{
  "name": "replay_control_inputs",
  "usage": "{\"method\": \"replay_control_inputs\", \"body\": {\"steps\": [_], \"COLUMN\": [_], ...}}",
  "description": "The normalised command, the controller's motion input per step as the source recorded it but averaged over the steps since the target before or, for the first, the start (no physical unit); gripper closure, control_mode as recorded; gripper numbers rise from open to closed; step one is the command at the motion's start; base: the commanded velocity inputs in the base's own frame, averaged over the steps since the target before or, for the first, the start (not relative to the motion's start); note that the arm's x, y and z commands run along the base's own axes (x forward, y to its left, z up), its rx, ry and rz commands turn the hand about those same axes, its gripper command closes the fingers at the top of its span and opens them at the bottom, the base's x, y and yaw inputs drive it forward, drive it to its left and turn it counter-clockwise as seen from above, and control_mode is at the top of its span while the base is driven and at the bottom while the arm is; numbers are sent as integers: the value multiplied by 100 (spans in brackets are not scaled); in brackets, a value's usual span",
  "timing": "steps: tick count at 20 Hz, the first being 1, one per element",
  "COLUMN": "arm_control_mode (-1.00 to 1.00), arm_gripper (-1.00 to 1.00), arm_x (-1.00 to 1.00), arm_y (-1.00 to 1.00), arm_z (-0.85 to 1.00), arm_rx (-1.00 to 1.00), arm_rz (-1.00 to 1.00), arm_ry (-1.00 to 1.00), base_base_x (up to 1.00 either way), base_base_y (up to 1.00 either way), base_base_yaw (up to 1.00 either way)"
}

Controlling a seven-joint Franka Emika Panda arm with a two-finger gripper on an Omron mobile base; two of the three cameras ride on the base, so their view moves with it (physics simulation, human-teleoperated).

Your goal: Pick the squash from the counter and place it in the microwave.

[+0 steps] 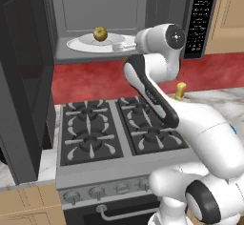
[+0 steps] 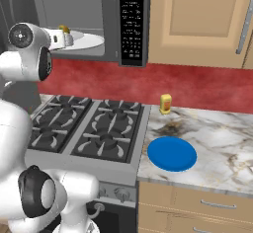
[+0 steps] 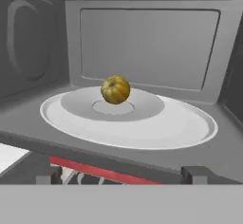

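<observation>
While the squash [image 3: 115, 89] sits on the white turntable plate [image 3: 180, 123] inside the microwave [image 1: 202, 24], the tool [image 3: 123, 174] hangs at the doorway, released and holding nothing, fingertips apart. A blue plate [image 2: 172, 154] lies on the bench [image 2: 222, 148], seemingly beside a slim yellow item [image 2: 165, 103].

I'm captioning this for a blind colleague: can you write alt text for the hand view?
A small round yellow-olive squash sits on the white round turntable plate inside the open dark grey microwave. The gripper is open, level with the front sill.
</observation>
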Motion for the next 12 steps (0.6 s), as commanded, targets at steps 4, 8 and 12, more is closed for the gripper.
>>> {"method": "replay_control_inputs", "body": {"steps": [4,8,12], "arm_control_mode": [-100,-100,-100], "arm_gripper": [-100,-100,-100], "arm_x": [-100,-100,-100], "arm_y": [-8,-3,-5], "arm_z": [0,0,-9], "arm_rx": [14,14,16], "arm_rz": [-23,-21,-18], "arm_ry": [0,0,0], "base_base_x": [0,0,0], "base_base_y": [0,0,0], "base_base_yaw": [0,0,0]}}
